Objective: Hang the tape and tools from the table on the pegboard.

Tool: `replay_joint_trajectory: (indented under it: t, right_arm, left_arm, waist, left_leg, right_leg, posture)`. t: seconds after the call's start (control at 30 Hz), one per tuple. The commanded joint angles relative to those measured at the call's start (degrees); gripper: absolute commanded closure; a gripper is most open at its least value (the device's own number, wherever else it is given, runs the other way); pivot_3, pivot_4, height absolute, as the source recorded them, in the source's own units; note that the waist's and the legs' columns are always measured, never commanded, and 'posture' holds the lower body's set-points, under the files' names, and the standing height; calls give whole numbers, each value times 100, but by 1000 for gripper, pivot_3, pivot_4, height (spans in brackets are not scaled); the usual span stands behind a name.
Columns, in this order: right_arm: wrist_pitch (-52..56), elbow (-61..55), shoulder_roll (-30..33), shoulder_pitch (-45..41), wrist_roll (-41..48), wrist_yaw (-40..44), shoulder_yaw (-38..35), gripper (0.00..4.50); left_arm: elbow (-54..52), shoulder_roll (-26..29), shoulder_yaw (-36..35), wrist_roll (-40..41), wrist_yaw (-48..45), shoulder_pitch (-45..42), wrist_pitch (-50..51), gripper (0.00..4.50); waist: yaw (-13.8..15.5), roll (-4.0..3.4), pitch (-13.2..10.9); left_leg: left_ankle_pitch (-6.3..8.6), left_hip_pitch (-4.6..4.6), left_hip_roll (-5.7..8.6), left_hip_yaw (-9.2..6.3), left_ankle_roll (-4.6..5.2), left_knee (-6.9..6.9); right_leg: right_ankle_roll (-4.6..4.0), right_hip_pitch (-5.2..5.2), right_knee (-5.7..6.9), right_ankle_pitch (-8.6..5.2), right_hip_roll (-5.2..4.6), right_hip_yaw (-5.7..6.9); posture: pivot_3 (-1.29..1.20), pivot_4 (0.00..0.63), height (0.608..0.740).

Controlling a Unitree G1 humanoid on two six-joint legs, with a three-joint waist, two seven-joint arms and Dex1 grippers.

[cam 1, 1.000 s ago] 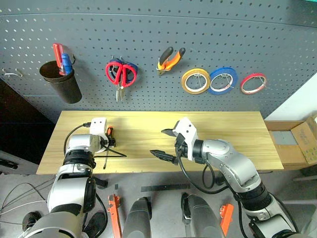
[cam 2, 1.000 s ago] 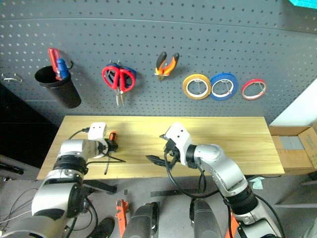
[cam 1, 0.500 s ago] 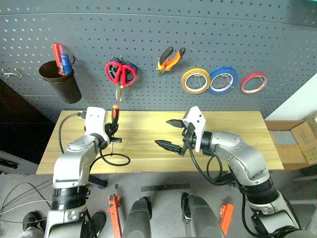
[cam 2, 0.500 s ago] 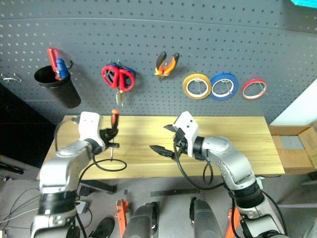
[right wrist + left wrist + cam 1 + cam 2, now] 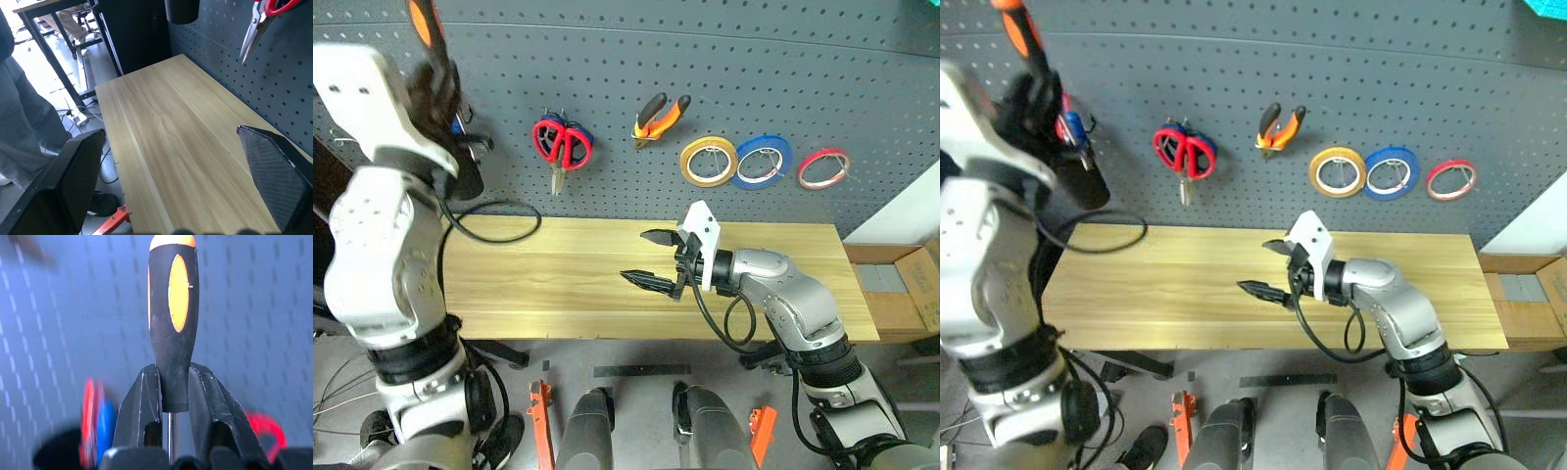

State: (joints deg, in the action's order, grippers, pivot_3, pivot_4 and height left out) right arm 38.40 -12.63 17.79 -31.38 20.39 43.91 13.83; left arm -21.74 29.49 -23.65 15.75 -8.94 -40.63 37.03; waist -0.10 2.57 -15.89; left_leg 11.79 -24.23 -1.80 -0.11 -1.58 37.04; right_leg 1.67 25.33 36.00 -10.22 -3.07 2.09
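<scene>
Left pincer (image 5: 168, 396) is raised in front of the pegboard (image 5: 705, 59) at its left end, clamped on the lower part of the screwdriver (image 5: 172, 323), whose orange-and-black handle stands upright above the fingers while the steel shaft runs down between them. A black cup (image 5: 1087, 176) hangs on the board just beside that pincer, with red and blue handles showing in it. Right pincer (image 5: 656, 259) hovers over the middle of the counter (image 5: 558, 274), pointing toward the robot's left, its jaws spread wide and holding nothing. The light wooden counter top carries no tools. On the pegboard, left to right: red-handled scissors (image 5: 558, 145) over a blue-handled pair, the orange-and-black pliers (image 5: 658, 116), a yellow tape roll (image 5: 709, 162), a blue tape roll (image 5: 762, 162), and the thin red tape roll (image 5: 823, 167), each on its hook
</scene>
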Motion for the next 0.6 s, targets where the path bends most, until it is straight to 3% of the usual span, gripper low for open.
replay_joint_trajectory:
  t: [0.03, 0.23, 0.4, 0.6]
  right_arm:
    - [-56, -223, 6, 11, 95, 21, -38, 0]
    - [-272, -151, -539, -214, 147, -584, -422, 0]
    - [-444, -59, -1254, -720, 338, -1326, -998, 0]
    - [-386, -40, -1412, -1130, 338, -1399, -875, 0]
  left_arm:
    - [875, 336, -253, 18, -190, -518, -784, 4075]
    - [2293, 540, -32, -323, -319, -801, -2106, 4075]
    - [2660, 680, -44, -453, -251, -732, -2520, 4075]
    - [2812, 938, -154, -501, -249, -583, -2706, 4075]
  waist:
    - [-5, 0, 0]
    - [-25, 0, 0]
    - [-25, 0, 0]
    - [-31, 0, 0]
  left_leg:
    - [0, -1, -1, -1, 0, -3]
    - [0, -1, -4, -1, 0, -4]
    - [-4, -4, -5, 0, -8, 0]
    - [-4, -8, -5, 0, -8, -8]
  right_leg:
    - [0, 2, -1, -1, 0, 3]
    - [0, 5, 3, -2, 1, 7]
    - [5, 6, 4, 2, 0, 6]
    - [0, 13, 4, 4, -1, 8]
  posture:
    - [-4, 234, 740]
    - [-27, 232, 740]
    - [-32, 232, 740]
    - [-26, 226, 740]
